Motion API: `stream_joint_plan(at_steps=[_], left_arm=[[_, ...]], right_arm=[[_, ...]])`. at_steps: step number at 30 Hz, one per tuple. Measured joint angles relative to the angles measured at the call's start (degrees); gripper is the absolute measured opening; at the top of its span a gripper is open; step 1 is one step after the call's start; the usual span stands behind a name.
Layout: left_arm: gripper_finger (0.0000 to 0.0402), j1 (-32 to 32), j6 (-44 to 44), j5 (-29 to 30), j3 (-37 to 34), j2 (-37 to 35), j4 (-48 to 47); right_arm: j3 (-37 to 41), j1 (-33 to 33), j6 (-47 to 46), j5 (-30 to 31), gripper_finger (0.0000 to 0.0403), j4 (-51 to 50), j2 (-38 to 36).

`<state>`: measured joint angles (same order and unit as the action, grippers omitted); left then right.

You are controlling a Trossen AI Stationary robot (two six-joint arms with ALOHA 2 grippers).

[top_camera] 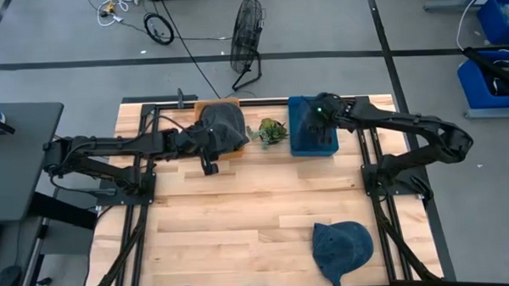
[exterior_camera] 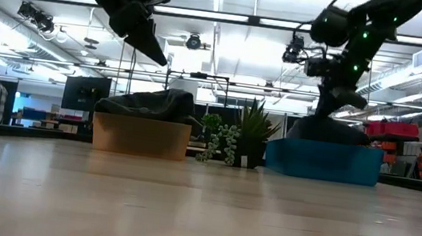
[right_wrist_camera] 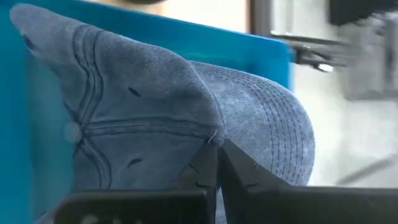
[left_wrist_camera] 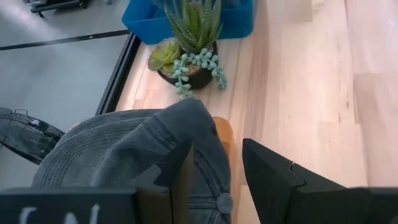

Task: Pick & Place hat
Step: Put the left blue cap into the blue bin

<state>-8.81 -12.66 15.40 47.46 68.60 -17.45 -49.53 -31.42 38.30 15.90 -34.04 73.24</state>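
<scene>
A grey hat (top_camera: 224, 123) (left_wrist_camera: 112, 155) lies on top of a tan box (exterior_camera: 140, 135) at the table's far side. My left gripper (top_camera: 211, 149) (left_wrist_camera: 216, 146) hovers open above that hat, clear of it in the low view. A blue denim hat (right_wrist_camera: 137, 112) (exterior_camera: 330, 131) is held over a blue bin (top_camera: 299, 141) (exterior_camera: 323, 160) to the right of the box. My right gripper (top_camera: 321, 115) (right_wrist_camera: 217, 149) is above the bin's rim and is shut on this hat. A second blue hat (top_camera: 343, 249) lies flat on the table near its near right edge. My right gripper pinches a raised fold of the blue hat's crown (right_wrist_camera: 208, 134) between its two fingertips (right_wrist_camera: 233, 165), coming from above. The hat hangs over the blue bin, its crown bulging above the bin's rim.
A small potted succulent (top_camera: 269, 131) (left_wrist_camera: 193, 43) stands between the tan box and the blue bin. A black metal frame (top_camera: 261, 101) runs along the table's far edge. The middle of the wooden table (top_camera: 257, 202) is bare boards.
</scene>
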Motion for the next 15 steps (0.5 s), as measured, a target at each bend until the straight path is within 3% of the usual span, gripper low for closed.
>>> stream_joint_plan(at_steps=[4,8,15], left_arm=[[0.0142,1.0,0.0,0.0,0.0,0.0,0.0],[0.0142,1.8,0.0,0.0,0.0,0.0,0.0],[0.0142,3.0,0.8,0.0,0.0,0.0,0.0]], right_arm=[[2.8,-1.7,3.6,-4.6,0.0016,5.0,2.0],[4.7,-2.6,3.9,-4.1,0.0026,11.1,3.8],[4.0,-2.7,2.9,-3.9,0.0054,11.8,4.4]])
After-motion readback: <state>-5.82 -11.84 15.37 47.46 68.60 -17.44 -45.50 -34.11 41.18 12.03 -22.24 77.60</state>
